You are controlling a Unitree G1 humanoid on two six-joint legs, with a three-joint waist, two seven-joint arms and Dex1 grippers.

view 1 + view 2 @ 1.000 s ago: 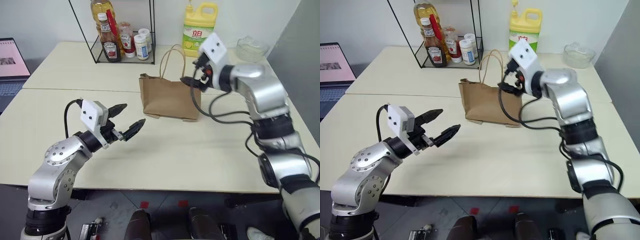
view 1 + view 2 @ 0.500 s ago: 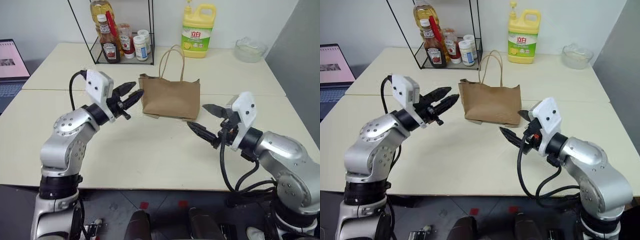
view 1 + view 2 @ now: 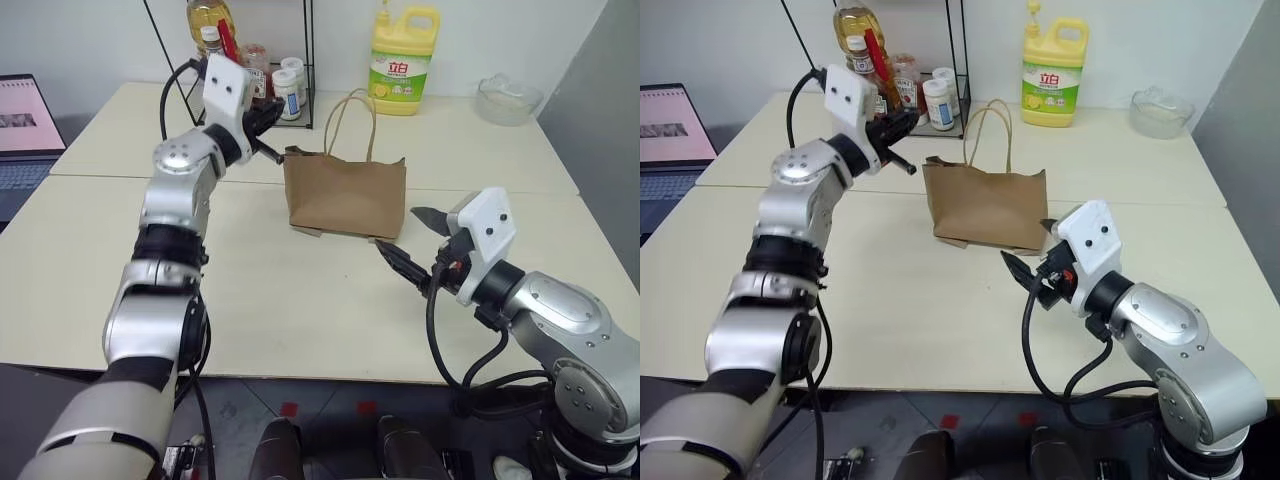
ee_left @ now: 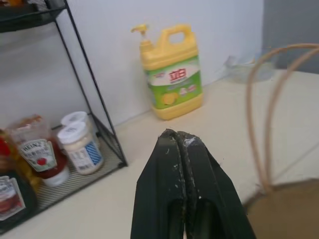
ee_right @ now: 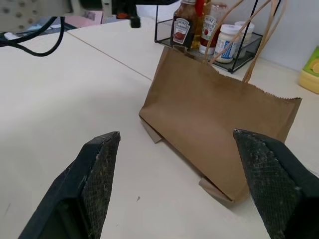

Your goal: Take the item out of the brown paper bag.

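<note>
Task basically not started from what I see: nothing is out of the bag, and the item itself isn't visible to me, so I judge it's still inside, hidden by the paper. Far left there's a laptop [image 3: 25,125] at the edge of the table [image 3: 300,330]. My left gripper [image 3: 268,115] is raised near the bag's upper left corner, fingers pressed shut on nothing, close to the rim but I can't tell if it touches the paper. Behind it, the black wire rack [image 3: 290,60] holds a ketchup bottle [image 4: 40,154], two small white-capped jars [image 4: 79,142] and a taller oil bottle [image 3: 855,25]. Centre: the brown paper bag [image 3: 345,195] stands upright on the table, mouth up, its two cord handles [image 3: 350,120] arching above the rim; contents can't be seen. Behind it is a yellow detergent jug [image 3: 402,62], not my target. Right of the bag, my right gripper [image 3: 410,240] is held well above the table just beside the bag's right corner, jaws spread wide, empty, apart from the paper. Far right back, a clear glass bowl [image 3: 505,98], looks empty. Left to do: open or steady the bag, reach in, lift out the bottle.
</note>
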